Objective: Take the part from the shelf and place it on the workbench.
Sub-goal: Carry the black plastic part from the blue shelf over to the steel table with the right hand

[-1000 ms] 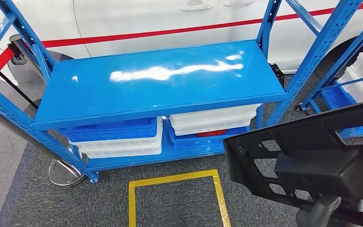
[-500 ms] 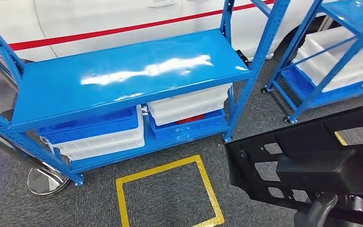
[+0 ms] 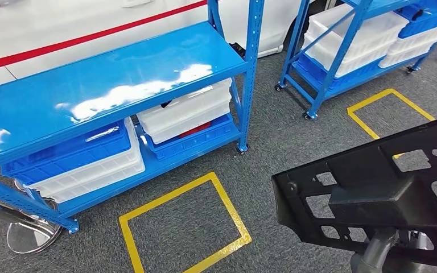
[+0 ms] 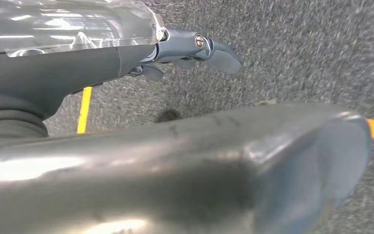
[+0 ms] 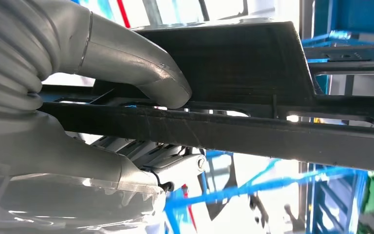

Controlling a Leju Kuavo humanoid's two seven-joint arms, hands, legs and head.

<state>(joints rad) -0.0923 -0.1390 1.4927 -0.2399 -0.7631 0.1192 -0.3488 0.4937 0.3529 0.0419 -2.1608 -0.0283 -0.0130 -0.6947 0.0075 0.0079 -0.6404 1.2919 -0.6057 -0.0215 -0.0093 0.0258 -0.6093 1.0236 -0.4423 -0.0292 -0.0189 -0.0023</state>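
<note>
From the head view you see the black part [image 3: 375,193] low on the right, over grey carpet, the blue shelf [image 3: 102,91] well away. In the left wrist view, your left hand [image 4: 195,48] holds nothing, fingers loosely curled. In the right wrist view, your right hand [image 5: 102,97] clamps the part's bar between thumb and fingers [image 5: 160,158].

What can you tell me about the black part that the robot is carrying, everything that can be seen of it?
The black part is a flat, matte, plastic-looking frame pierced by several rectangular openings and small round holes, with a raised solid block near its middle. It lies tilted, low at the right of the head view, above the grey carpet. The right hand grips it: the grey thumb presses on one face, and the fingers lie against the other.
</note>
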